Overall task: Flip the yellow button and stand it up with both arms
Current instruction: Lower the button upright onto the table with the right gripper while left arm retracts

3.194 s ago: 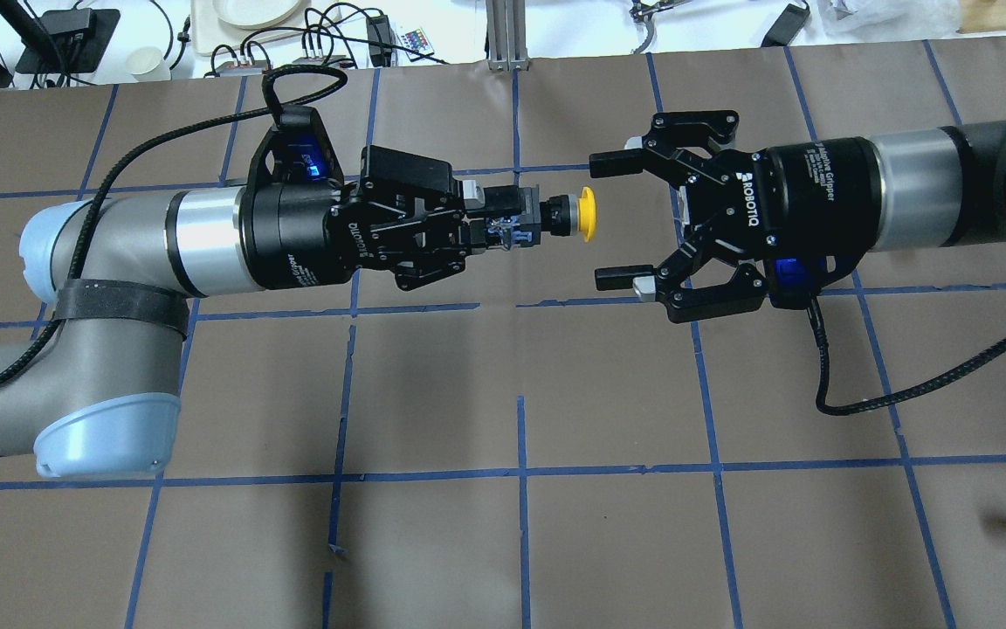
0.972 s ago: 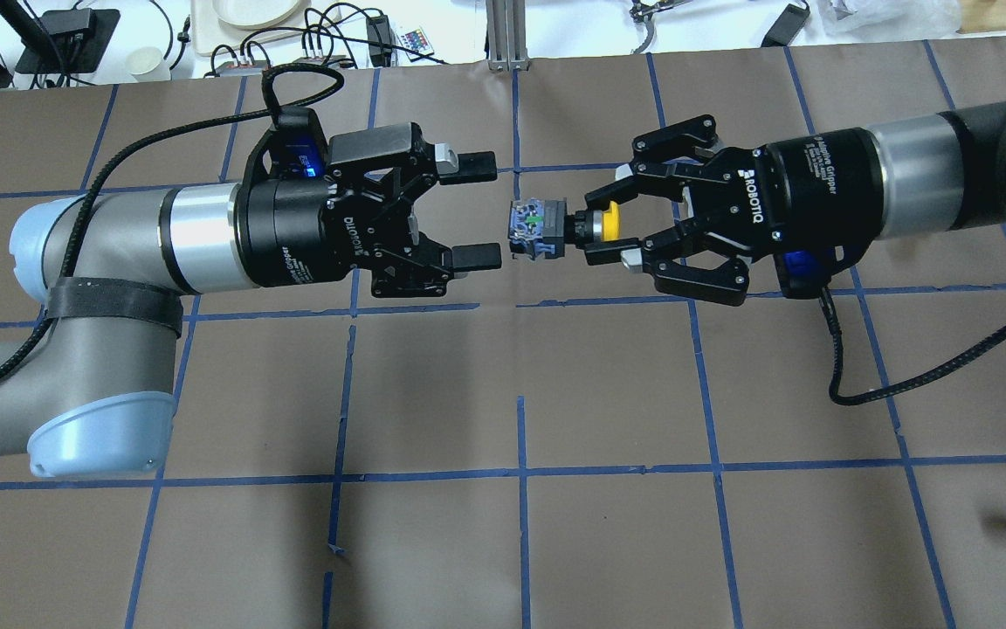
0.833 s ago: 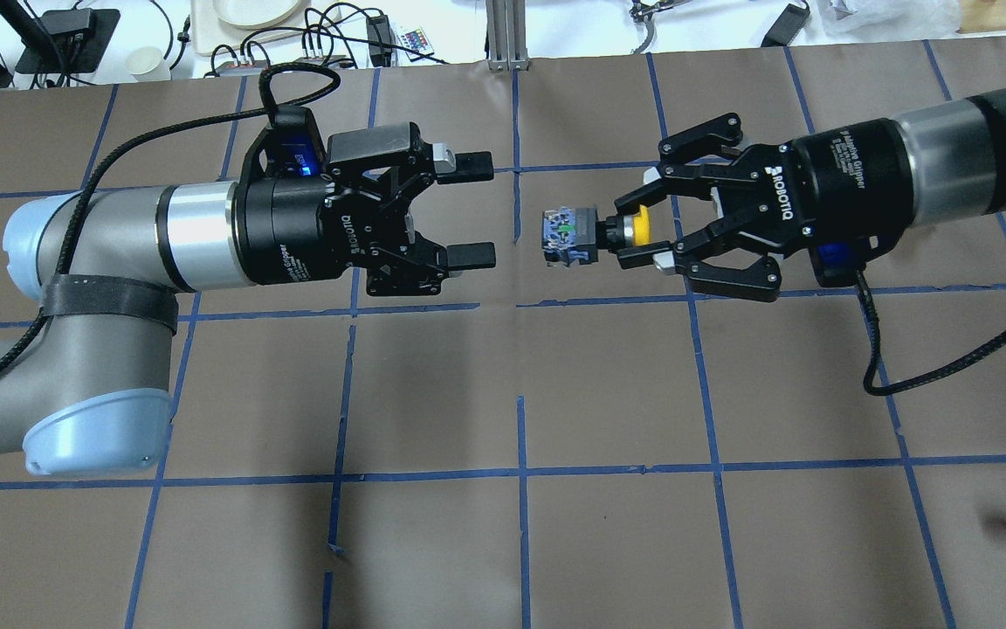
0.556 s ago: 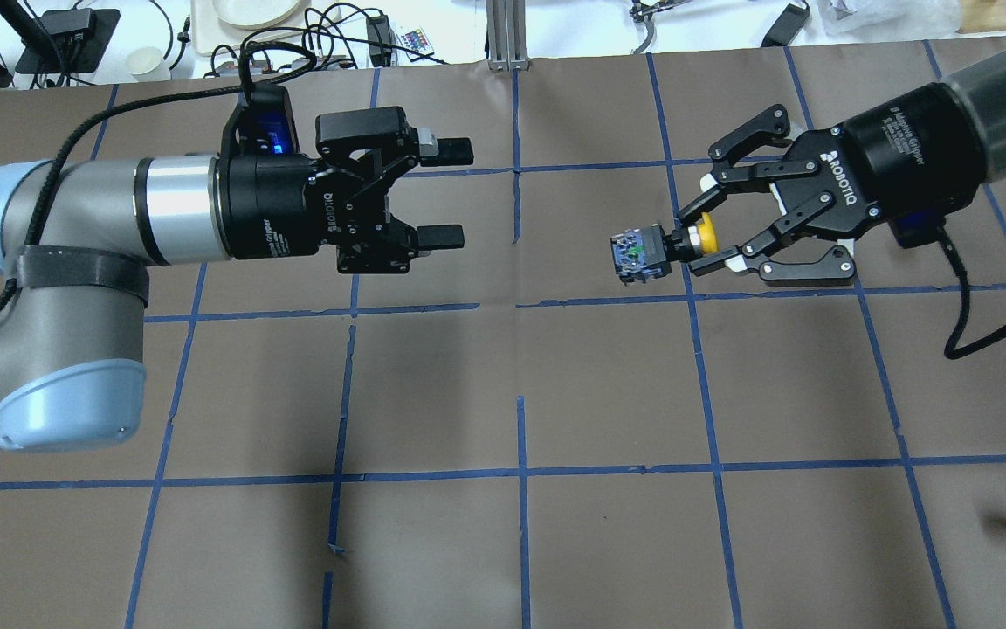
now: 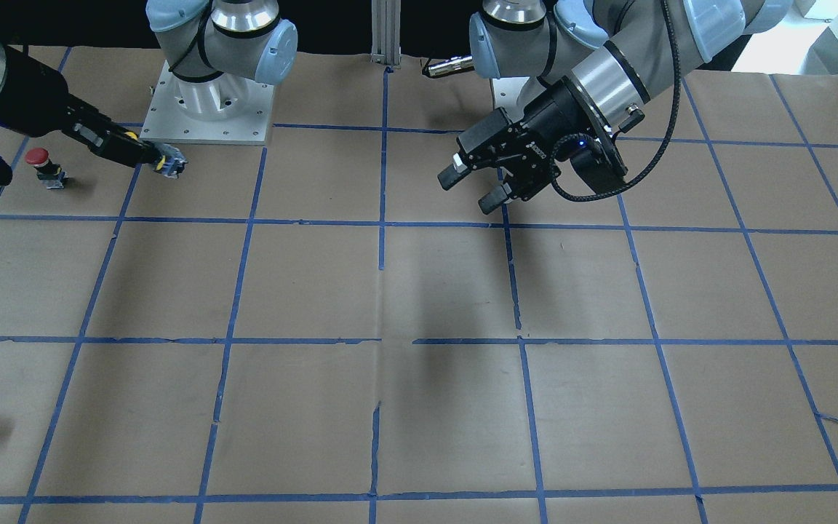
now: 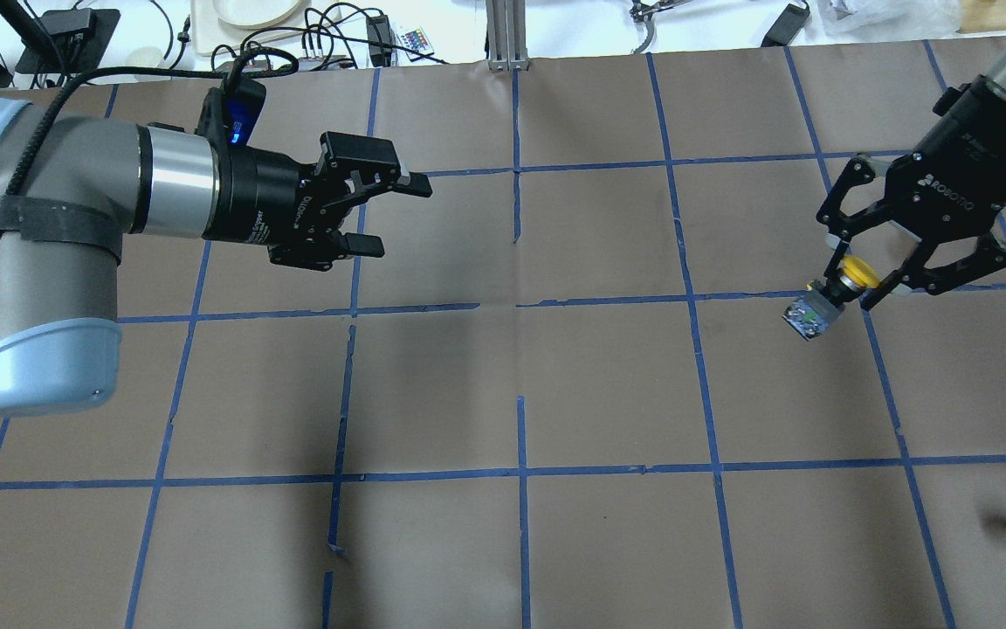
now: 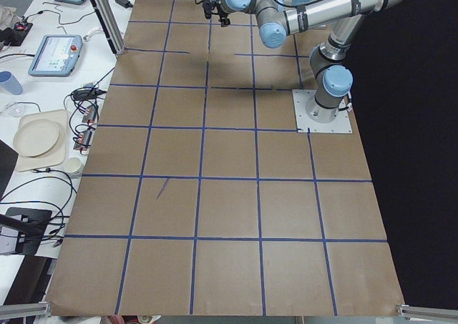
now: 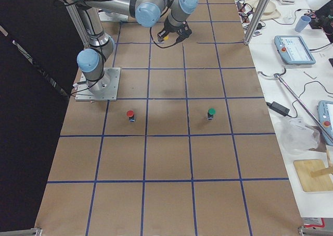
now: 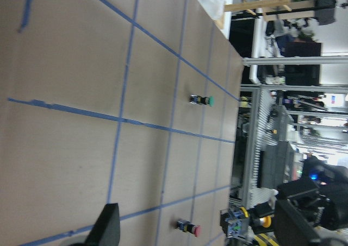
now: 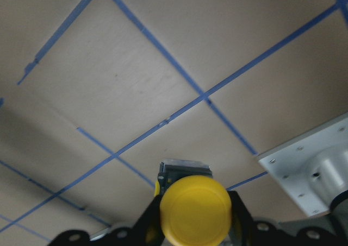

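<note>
Right gripper (image 6: 850, 293) pinching yellow button (image 6: 813, 314) at neck under cap, holding it tilted above table (image 6: 608, 384), robot's right side. Left gripper (image 6: 394, 217) hanging empty, jaws spread, well apart. Button looking small, light, rigid; smooth cap probably slippery, neck or squared body seeming safer.

Blue tape grid (image 6: 608, 471) crosses the brown table (image 6: 608, 384) beside a white bench (image 8: 312, 85).

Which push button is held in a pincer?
The yellow-capped push button, clamped in the right pincer; the red-capped button and green-capped button stand untouched on the brown table.
</note>
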Available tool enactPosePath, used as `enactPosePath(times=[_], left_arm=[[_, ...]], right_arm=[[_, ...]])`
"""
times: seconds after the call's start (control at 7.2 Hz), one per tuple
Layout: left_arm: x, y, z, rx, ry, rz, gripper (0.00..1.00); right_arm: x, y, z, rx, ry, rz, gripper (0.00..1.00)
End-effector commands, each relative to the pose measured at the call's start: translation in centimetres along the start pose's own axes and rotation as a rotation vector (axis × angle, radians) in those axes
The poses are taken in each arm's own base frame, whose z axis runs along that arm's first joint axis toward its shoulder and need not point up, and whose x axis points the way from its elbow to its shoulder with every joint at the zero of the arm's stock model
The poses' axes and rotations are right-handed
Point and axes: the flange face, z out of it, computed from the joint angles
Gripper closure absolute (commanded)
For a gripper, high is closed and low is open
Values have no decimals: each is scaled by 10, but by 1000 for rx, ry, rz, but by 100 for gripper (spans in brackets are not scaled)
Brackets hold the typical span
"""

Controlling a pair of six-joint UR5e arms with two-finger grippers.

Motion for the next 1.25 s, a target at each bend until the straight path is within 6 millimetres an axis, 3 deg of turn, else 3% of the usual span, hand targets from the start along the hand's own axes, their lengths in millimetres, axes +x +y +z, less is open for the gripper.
enactPosePath(times=[0.0, 0.28, 0.42, 0.56, 0.69, 0.83, 0.97, 1.11], left_arm=[[-33, -16, -9, 18, -369, 89, 1], [-3, -41, -60, -91, -581, 40, 1], [25, -57, -90, -133, -622, 87, 1], [47, -68, -102, -167, -686, 121, 1], [77, -64, -96, -187, -707, 215, 1], [89, -67, -76, -210, -740, 269, 1], [89, -82, -70, -220, -744, 279, 1], [94, -87, -74, -224, -748, 317, 1]], right_arm=[[47, -47, -10, 119, 201, -189, 95], [78, -99, -2, 236, 312, -314, 95], [93, -108, 1, 252, 313, -361, 95], [102, -118, 3, 286, 308, -385, 95], [110, -126, 14, 309, 317, -454, 95], [135, -137, 25, 324, 306, -485, 95], [150, -146, 36, 367, 314, -514, 95], [151, -160, 51, 403, 327, -518, 94]])
